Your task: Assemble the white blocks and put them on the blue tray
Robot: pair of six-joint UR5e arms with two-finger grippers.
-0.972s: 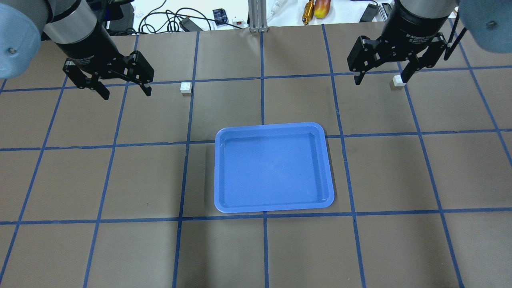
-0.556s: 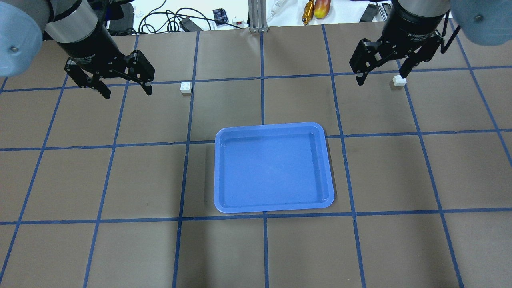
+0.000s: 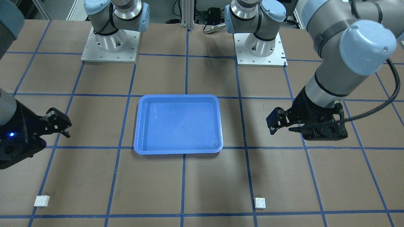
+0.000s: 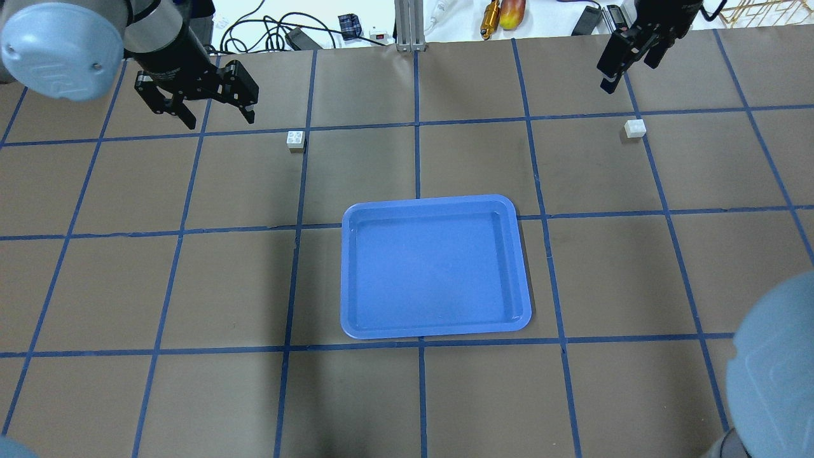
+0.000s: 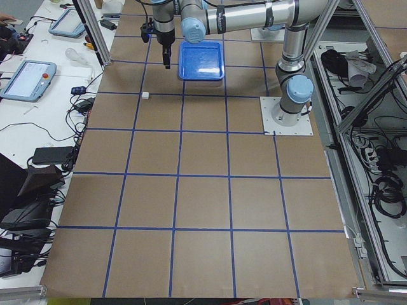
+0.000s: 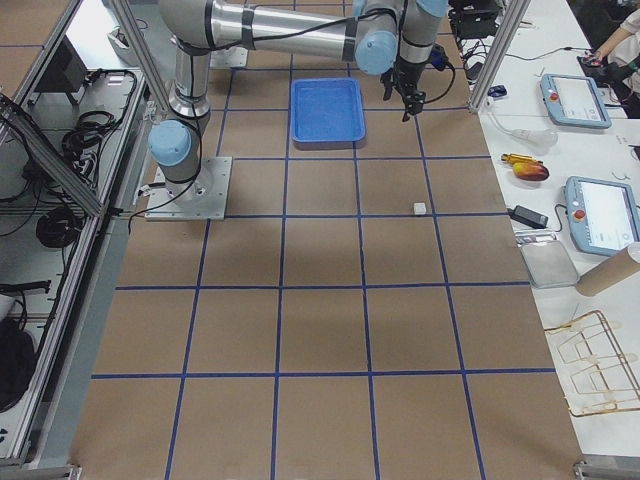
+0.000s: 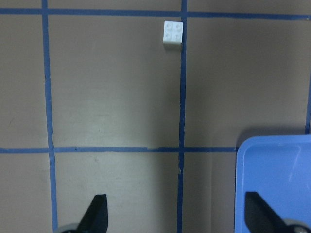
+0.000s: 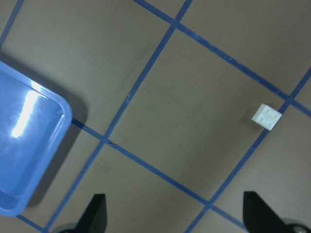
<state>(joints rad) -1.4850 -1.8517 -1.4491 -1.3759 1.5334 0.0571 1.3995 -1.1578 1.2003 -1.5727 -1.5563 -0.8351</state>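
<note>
Though hovering with left gripper (image 4: pixel 220 121) and right gripper (image 8: pixel 174 204) both released, holding nothing. Leaving small white square plastic blocks (image 4: pixel 296 140) (image 4: pixel 634 128) well apart, seemingly untouched, outside shallow blue plastic tray (image 4: pixel 344 267).

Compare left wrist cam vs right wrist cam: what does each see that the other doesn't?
Left wrist only: one small white square plastic brick, studs up, near the view's top edge. Right wrist only: the second small white square plastic brick, at the view's right. Both: a corner of the large shallow blue plastic tray, the brown table gridded with blue tape, and that arm's own jaws, spread open and empty, at the bottom edge.
</note>
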